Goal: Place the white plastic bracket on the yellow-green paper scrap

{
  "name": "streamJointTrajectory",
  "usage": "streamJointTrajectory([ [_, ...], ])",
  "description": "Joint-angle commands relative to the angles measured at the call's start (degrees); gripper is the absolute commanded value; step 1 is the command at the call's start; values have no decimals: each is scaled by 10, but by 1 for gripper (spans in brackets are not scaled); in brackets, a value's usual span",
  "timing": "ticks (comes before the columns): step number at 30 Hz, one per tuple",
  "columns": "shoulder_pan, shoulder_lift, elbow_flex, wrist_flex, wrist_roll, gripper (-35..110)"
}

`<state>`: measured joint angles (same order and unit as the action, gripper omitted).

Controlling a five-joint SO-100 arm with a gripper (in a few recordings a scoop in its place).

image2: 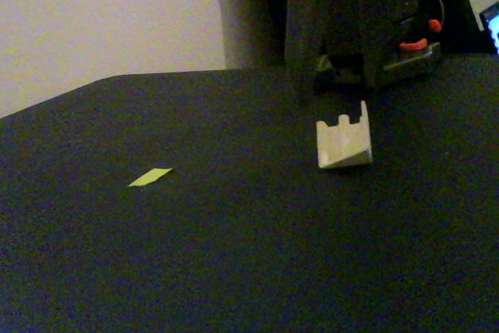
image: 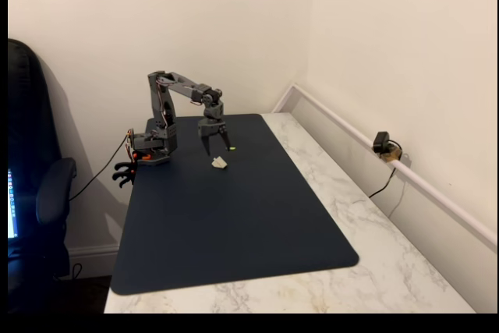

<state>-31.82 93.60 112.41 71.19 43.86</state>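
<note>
A white marbled bench (image: 390, 271) is standing in the corner of two pale walls, carrying a large dark blue mat (image: 234, 216) that is covering most of its top. The white plastic bracket (image: 219, 163) is lying on the mat, toward its far end. The yellow-green paper scrap (image: 232, 148) is lying flat on the mat too, near the bracket but apart from it. The arm's base (image: 150, 154) is sitting at the mat's far left edge.

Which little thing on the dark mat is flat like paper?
The yellow-green paper scrap. It lies thin and flat on the mat, while the white plastic bracket stands up chunky.
</note>
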Motion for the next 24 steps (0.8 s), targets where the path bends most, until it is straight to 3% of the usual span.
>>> streamJointTrajectory([
  [1, 4, 3, 2, -16, 10, 37],
  [24, 13, -119, -33, -74, 0, 35],
])
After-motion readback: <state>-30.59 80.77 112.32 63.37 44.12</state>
